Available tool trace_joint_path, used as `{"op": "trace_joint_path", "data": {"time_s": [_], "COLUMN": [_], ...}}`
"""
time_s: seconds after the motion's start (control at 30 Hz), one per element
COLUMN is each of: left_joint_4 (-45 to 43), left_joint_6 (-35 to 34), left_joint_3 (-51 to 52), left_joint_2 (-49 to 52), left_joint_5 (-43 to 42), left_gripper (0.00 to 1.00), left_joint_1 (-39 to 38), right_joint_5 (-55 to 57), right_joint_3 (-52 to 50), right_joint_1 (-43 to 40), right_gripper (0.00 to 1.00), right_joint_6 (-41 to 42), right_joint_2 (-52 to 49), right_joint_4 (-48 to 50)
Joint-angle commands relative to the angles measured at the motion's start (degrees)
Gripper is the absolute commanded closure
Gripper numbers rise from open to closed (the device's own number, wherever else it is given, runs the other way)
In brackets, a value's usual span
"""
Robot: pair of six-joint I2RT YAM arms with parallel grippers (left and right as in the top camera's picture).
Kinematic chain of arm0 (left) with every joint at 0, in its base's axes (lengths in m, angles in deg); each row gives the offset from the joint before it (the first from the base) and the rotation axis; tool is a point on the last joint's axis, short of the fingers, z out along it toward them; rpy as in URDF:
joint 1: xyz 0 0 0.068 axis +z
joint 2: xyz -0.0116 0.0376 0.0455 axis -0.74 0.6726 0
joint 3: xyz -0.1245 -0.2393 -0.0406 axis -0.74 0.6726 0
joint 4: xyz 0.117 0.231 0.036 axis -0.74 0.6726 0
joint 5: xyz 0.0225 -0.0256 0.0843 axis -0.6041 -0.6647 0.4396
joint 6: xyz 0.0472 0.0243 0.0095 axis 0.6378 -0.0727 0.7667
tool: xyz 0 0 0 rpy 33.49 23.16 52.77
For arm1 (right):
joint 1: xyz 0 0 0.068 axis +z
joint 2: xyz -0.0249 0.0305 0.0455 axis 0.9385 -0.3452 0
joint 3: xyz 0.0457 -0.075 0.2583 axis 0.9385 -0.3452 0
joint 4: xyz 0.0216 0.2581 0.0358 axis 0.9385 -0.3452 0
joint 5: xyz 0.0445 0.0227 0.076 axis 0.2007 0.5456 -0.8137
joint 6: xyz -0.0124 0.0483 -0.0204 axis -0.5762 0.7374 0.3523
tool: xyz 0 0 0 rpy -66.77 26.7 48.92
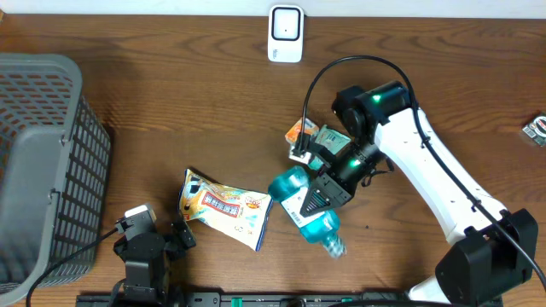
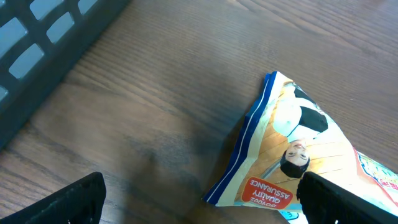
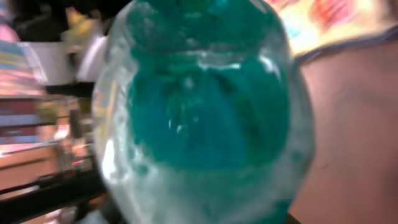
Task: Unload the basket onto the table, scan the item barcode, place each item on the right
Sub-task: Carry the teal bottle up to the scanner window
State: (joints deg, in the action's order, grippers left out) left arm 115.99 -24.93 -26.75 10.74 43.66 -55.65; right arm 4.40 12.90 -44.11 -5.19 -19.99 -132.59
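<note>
The item in hand is a clear bottle of teal liquid (image 1: 320, 226), lying slanted over the table's middle. My right gripper (image 1: 317, 198) is shut on its mid-section. The bottle (image 3: 205, 112) fills the right wrist view, blurred, and hides my fingers there. A white scanner-like device (image 1: 286, 34) stands at the table's far edge, well apart from the bottle. My left gripper (image 1: 152, 243) rests at the near left, open and holding nothing. In the left wrist view it (image 2: 202, 205) stands wide with a snack bag's corner (image 2: 292, 155) between and beyond its fingers.
A grey mesh basket (image 1: 38, 162) takes up the left side and shows as (image 2: 50, 31). The yellow snack bag (image 1: 223, 209) lies left of the bottle. Two small packets (image 1: 301, 132) (image 1: 331, 139) sit behind the right gripper. A small dark object (image 1: 536, 130) lies at the right edge.
</note>
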Motion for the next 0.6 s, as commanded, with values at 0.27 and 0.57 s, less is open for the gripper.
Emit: {"op": "trace_joint_path", "data": {"time_s": [0.27,0.57], "left_joint_4": [4.0,4.0], "left_joint_6": [1.25,1.25], "left_joint_3": [0.02,0.02], "left_joint_2": [-0.11,-0.11], "left_joint_5": [0.35,0.35], "left_gripper": [0.02,0.02], "left_joint_1": [0.13,0.13], "right_joint_5": [23.74,42.69], "right_joint_3": [0.2,0.2], "right_joint_1": [1.11,3.5], "right_gripper": [0.99,0.99], "right_joint_6": [12.87,6.73], "right_joint_2": [0.61,-1.77], "right_joint_4": [37.35,62.69]}}
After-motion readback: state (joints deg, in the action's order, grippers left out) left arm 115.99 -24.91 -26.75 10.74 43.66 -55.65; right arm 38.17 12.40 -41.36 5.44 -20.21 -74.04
